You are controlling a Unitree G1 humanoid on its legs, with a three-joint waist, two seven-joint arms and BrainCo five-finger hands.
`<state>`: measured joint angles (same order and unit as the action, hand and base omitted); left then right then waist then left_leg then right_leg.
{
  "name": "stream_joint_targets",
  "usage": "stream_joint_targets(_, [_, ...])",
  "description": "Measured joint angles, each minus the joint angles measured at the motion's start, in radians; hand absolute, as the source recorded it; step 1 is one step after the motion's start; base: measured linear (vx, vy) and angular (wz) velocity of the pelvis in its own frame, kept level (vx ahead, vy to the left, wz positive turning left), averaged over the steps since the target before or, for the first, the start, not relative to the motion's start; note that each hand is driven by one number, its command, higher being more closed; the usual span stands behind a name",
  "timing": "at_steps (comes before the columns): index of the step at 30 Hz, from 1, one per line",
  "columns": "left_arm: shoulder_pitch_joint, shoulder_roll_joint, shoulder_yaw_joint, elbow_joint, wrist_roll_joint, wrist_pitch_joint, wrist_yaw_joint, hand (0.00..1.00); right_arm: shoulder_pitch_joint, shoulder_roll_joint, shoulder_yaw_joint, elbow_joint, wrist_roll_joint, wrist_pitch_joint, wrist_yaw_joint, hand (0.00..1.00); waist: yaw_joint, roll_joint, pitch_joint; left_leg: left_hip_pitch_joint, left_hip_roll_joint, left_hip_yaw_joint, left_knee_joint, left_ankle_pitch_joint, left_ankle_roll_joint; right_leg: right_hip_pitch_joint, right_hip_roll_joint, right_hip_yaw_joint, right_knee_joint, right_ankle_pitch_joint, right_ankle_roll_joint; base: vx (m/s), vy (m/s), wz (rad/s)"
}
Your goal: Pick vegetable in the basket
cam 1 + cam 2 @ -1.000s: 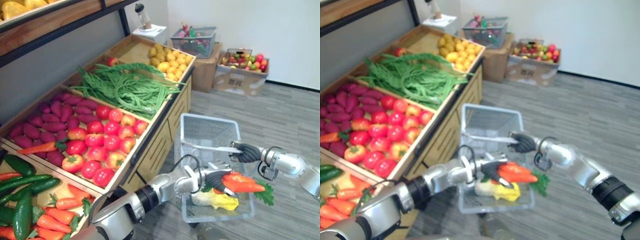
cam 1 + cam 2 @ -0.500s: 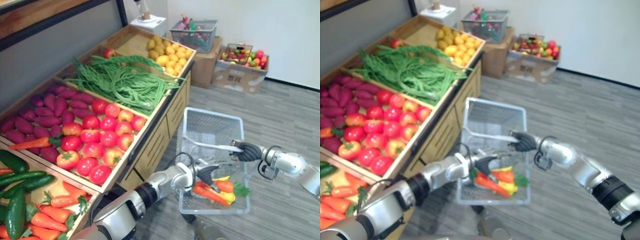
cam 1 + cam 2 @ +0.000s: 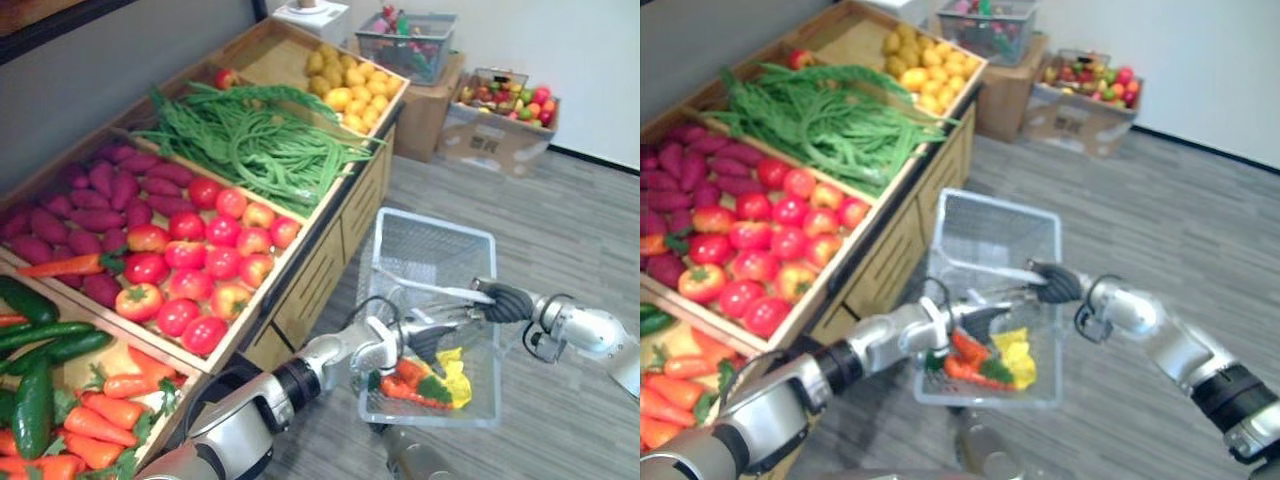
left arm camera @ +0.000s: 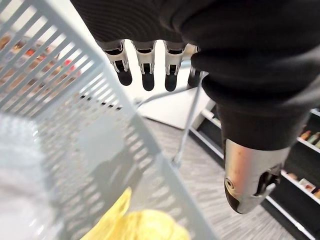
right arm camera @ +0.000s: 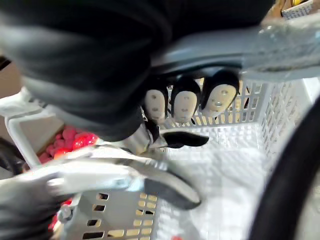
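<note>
Over the white basket (image 3: 436, 248), at four o'clock in the eye view, the left hand (image 3: 428, 338) hovers with fingers straight and relaxed, holding nothing. Carrots (image 3: 404, 378) lie inside at the basket's seven o'clock corner, touching a yellow vegetable (image 3: 455, 372) at five. The right hand (image 3: 506, 302) is curled round the handle (image 3: 440, 291). Tomatoes (image 3: 215, 262) on the produce stand (image 3: 330, 250) lie at nine o'clock.
</note>
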<state>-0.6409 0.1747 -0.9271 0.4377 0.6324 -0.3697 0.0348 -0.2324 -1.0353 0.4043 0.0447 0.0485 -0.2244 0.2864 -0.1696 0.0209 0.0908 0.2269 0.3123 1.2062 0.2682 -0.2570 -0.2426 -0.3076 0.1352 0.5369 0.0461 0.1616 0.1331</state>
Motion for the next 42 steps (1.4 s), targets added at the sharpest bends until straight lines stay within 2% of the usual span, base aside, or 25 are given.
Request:
stream_joint_targets(2, [0.000,0.005,-0.046,-0.122,-0.004,-0.023,0.002,0.00,0.027,0.045,-0.071,0.002,-0.047,0.006,-0.018,1.00,0.011,0.000,0.000,-0.013,0.000,-0.021,0.007,-0.007,0.009,0.003,-0.014,-0.019,-0.001,0.000,0.000,-0.04,-0.011,0.26])
stream_joint_targets(5, [0.003,0.027,-0.054,-0.185,-0.043,-0.013,0.001,0.00,0.052,0.084,-0.106,0.008,-0.071,0.006,-0.019,1.00,0.016,-0.001,0.000,-0.029,0.000,-0.043,0.018,-0.015,0.013,0.004,-0.030,-0.037,-0.001,0.000,0.001,-0.07,-0.016,0.25])
stream_joint_targets(7, [0.009,0.043,-0.106,-0.297,-0.082,-0.012,-0.005,0.00,0.072,0.153,-0.145,0.039,-0.126,0.019,-0.025,1.00,0.024,-0.001,0.000,-0.034,0.001,-0.065,0.026,-0.020,0.014,0.008,-0.041,-0.053,-0.001,-0.001,0.001,-0.07,-0.024,0.26])
stream_joint_targets(9, [0.012,0.055,-0.107,-0.307,-0.118,-0.010,-0.012,0.00,0.091,0.192,-0.169,0.069,-0.148,0.032,-0.029,1.00,0.031,-0.001,0.000,-0.040,0.011,-0.079,0.042,-0.027,0.017,0.018,-0.046,-0.066,-0.004,-0.001,0.001,-0.07,-0.033,0.23])
stream_joint_targets(11, [0.012,0.066,-0.132,-0.380,-0.139,-0.029,-0.019,0.00,0.100,0.238,-0.201,0.116,-0.175,0.053,-0.052,1.00,0.035,-0.001,0.001,-0.054,0.016,-0.100,0.055,-0.032,0.018,0.019,-0.057,-0.083,-0.004,-0.001,0.001,-0.08,-0.040,0.30])
stream_joint_targets(14, [0.021,0.054,-0.199,-0.544,-0.190,-0.112,-0.021,0.00,0.102,0.323,-0.244,0.216,-0.234,0.096,-0.069,1.00,0.043,0.000,0.000,-0.072,0.027,-0.135,0.075,-0.035,0.021,0.022,-0.070,-0.114,-0.007,-0.001,0.001,-0.06,-0.041,0.28])
stream_joint_targets(16, [0.023,0.055,-0.205,-0.570,-0.200,-0.125,-0.021,0.00,0.116,0.363,-0.276,0.248,-0.249,0.113,-0.089,1.00,0.044,0.000,0.000,-0.085,0.035,-0.157,0.085,-0.038,0.024,0.026,-0.076,-0.132,-0.007,-0.001,0.001,-0.05,-0.042,0.25])
stream_joint_targets(18, [0.025,0.059,-0.206,-0.573,-0.222,-0.125,-0.021,0.00,0.130,0.388,-0.305,0.267,-0.250,0.127,-0.105,1.00,0.045,0.001,-0.001,-0.089,0.035,-0.176,0.087,-0.037,0.024,0.032,-0.085,-0.147,-0.009,-0.001,0.001,-0.05,-0.032,0.27])
stream_joint_targets(20, [0.044,0.070,-0.203,-0.599,-0.241,-0.123,-0.021,0.00,0.160,0.439,-0.371,0.293,-0.255,0.134,-0.135,1.00,0.063,0.002,-0.002,-0.101,0.034,-0.198,0.092,-0.038,0.026,0.038,-0.094,-0.162,-0.009,-0.001,0.001,-0.08,-0.036,0.28])
stream_joint_targets(22, [0.058,0.079,-0.203,-0.628,-0.271,-0.123,-0.020,0.00,0.173,0.472,-0.414,0.315,-0.268,0.133,-0.152,1.00,0.067,0.002,-0.002,-0.111,0.035,-0.216,0.097,-0.039,0.032,0.040,-0.102,-0.178,-0.010,-0.001,0.001,-0.05,-0.023,0.32])
stream_joint_targets(25, [0.066,0.113,-0.197,-0.682,-0.313,-0.123,-0.020,0.00,0.204,0.522,-0.496,0.357,-0.285,0.146,-0.178,1.00,0.080,0.003,-0.003,-0.143,0.040,-0.287,0.114,-0.038,0.045,0.052,-0.127,-0.233,-0.012,-0.001,0.001,-0.06,-0.030,0.60])
stream_joint_targets(26, [0.083,0.131,-0.174,-0.701,-0.314,-0.123,-0.018,0.00,0.236,0.545,-0.547,0.370,-0.285,0.158,-0.199,1.00,0.095,0.004,-0.004,-0.169,0.041,-0.322,0.123,-0.037,0.051,0.059,-0.140,-0.263,-0.013,-0.001,0.001,-0.06,-0.024,0.58])
stream_joint_targets(32, [0.159,0.227,-0.060,-0.733,-0.314,-0.109,-0.011,0.00,0.354,0.644,-0.756,0.451,-0.274,0.161,-0.245,1.00,0.128,-0.007,-0.023,-0.261,0.011,-0.509,0.122,-0.016,0.087,0.104,-0.215,-0.423,-0.029,-0.011,0.005,-0.08,0.001,0.92])
stream_joint_targets(33, [0.185,0.247,-0.027,-0.745,-0.314,-0.106,-0.007,0.00,0.376,0.665,-0.801,0.484,-0.266,0.161,-0.258,1.00,0.137,-0.018,-0.035,-0.283,-0.001,-0.551,0.118,-0.009,0.097,0.109,-0.232,-0.461,-0.028,-0.017,0.006,-0.05,0.018,0.95])
stream_joint_targets(34, [0.209,0.266,0.015,-0.760,-0.314,-0.105,-0.002,0.00,0.397,0.686,-0.851,0.517,-0.262,0.161,-0.265,1.00,0.145,-0.011,-0.054,-0.300,-0.013,-0.586,0.114,-0.002,0.105,0.118,-0.246,-0.493,-0.029,-0.020,0.009,-0.04,0.023,0.93])
stream_joint_targets(35, [0.227,0.275,0.045,-0.770,-0.313,-0.104,0.002,0.00,0.402,0.695,-0.871,0.533,-0.253,0.161,-0.274,1.00,0.147,-0.015,-0.055,-0.305,-0.019,-0.604,0.110,0.002,0.110,0.123,-0.254,-0.508,-0.028,-0.023,0.011,-0.03,0.036,0.86])
stream_joint_targets(39, [0.382,0.347,0.289,-0.821,-0.310,-0.095,0.048,0.00,0.433,0.756,-0.952,0.661,-0.184,0.160,-0.310,1.00,0.154,-0.052,-0.081,-0.333,-0.089,-0.706,0.039,0.044,0.133,0.163,-0.310,-0.607,-0.064,-0.041,0.008,-0.01,0.027,0.77])
stream_joint_targets(42, [0.507,0.353,0.490,-0.815,-0.295,-0.070,0.078,0.00,0.426,0.773,-0.987,0.795,-0.155,0.153,-0.324,1.00,0.164,-0.077,-0.095,-0.348,-0.136,-0.778,-0.028,0.089,0.134,0.173,-0.335,-0.661,-0.086,-0.041,0.008,0.04,0.003,0.63])
